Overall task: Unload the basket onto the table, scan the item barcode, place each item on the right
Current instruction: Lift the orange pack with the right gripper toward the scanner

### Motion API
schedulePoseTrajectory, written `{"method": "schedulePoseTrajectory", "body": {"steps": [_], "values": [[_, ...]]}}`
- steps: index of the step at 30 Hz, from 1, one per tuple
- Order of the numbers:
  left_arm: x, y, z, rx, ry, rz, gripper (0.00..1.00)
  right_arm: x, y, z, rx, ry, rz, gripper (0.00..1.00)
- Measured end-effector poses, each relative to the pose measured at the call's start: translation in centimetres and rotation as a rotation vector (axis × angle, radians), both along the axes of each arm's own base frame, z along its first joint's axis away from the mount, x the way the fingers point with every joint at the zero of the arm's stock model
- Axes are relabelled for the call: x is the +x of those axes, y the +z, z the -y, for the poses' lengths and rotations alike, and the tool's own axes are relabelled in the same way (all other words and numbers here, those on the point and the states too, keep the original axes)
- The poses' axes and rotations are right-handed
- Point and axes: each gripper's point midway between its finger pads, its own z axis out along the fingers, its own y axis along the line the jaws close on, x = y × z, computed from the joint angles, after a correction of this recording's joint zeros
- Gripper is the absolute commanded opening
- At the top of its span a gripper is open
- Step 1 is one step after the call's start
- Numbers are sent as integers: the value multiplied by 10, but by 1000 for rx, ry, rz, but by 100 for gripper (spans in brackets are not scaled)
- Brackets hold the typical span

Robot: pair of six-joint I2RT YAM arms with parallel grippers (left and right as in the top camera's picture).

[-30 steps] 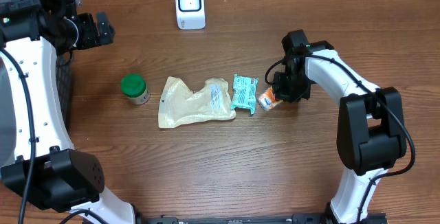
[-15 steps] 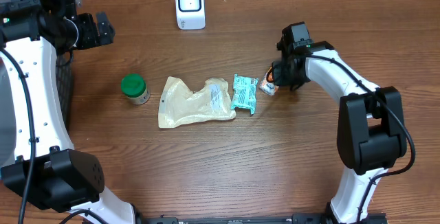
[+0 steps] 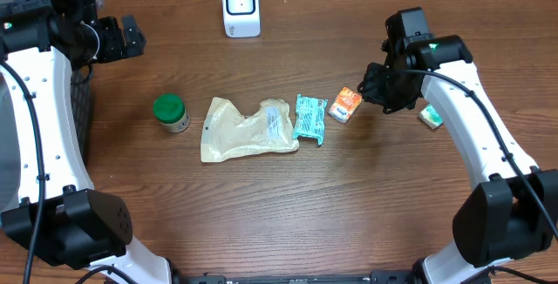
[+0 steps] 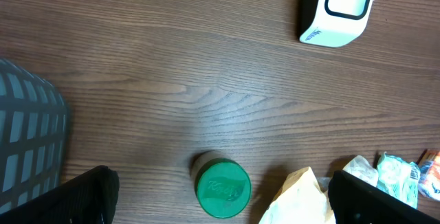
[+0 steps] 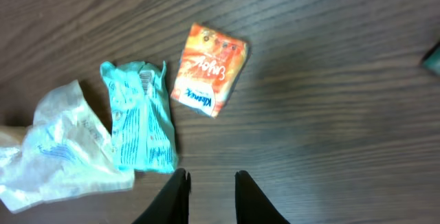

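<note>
Right gripper (image 3: 377, 88): jaws narrowly parted, holding nothing. Left gripper (image 3: 129, 37): spread wide, empty, at the table's (image 3: 261, 206) 10 o'clock. The orange Kleenex pack (image 3: 345, 104) lies flat at the right gripper's 8 o'clock, with the scanner (image 3: 241, 7) well apart at the pack's 11 o'clock. Risk: jaws this narrow would shove the pack into the teal packet (image 3: 309, 117). No barcode shows on its upper face.

A white scanner (image 4: 338, 11) is seen at the top of the wooden table (image 4: 172, 80), left of centre. A green-lidded jar (image 4: 221, 188) is shown at centre left, a tan pouch (image 4: 299, 200) just beside it, a teal packet (image 4: 397, 176) beyond. A grey basket (image 4: 27, 141) is cut off at left. The left gripper's fingers (image 4: 79, 196) are spread wide
</note>
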Motion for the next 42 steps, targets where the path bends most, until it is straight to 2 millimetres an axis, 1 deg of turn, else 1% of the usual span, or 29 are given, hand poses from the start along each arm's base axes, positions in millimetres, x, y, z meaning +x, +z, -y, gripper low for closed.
{"method": "schedulePoseTrajectory", "body": {"steps": [3,4,6,8,9,10,11,15,19,21,22,23,24,28,29,30,31,32,33,34,35,37,39,41,42], "values": [[0,0,0,1,0,2,100,-2,-22,-4,30,-15,-6,28],[0,0,0,0,0,0,99,-6,-36,-8,51,-15,-19,28],[0,0,0,0,0,0,100,-13,-64,-22,133,-2,-32,27],[1,0,0,1,0,3,100,-10,-81,-36,196,-6,7,27],[0,0,0,1,0,2,100,-12,-86,-39,205,-8,8,27],[0,0,0,1,0,2,100,-16,-96,-39,205,-35,3,27],[0,0,0,0,0,0,100,-20,-101,-38,200,-52,-7,27],[0,0,0,0,0,0,100,-8,-107,-35,194,-101,50,26],[0,0,0,0,0,0,100,10,-115,-31,170,-126,106,25],[0,0,0,0,0,0,100,18,-125,-32,173,-126,123,16],[0,0,0,0,0,0,99,19,-130,-34,180,-126,117,10],[0,0,0,0,0,0,100,19,-130,-35,182,-125,117,9],[0,0,0,0,0,0,99,18,-130,-34,180,-123,111,4],[0,0,0,0,0,0,100,10,-128,-31,170,-115,58,4],[0,0,0,0,0,1,100,3,-126,-30,196,-57,26,4],[0,0,0,0,-1,0,100,-2,-120,-34,265,17,8,4],[0,0,0,0,0,0,100,-9,-108,-44,369,95,-7,4],[0,0,0,0,0,0,100,-10,-93,-50,456,147,2,4],[0,0,0,0,-1,0,100,-8,-67,-60,567,228,53,4],[0,0,0,0,0,0,99,-7,-46,-68,654,292,101,4],[0,0,0,0,-1,0,100,-9,-25,-78,744,367,148,4],[0,0,0,0,0,0,100,-18,10,-98,931,502,226,4],[0,0,0,0,0,0,100,-24,37,-107,1073,589,291,4],[0,0,0,0,0,0,99,-27,63,-110,1200,653,338,4],[0,0,0,0,0,0,100,-24,74,-111,1244,658,334,4]]}}
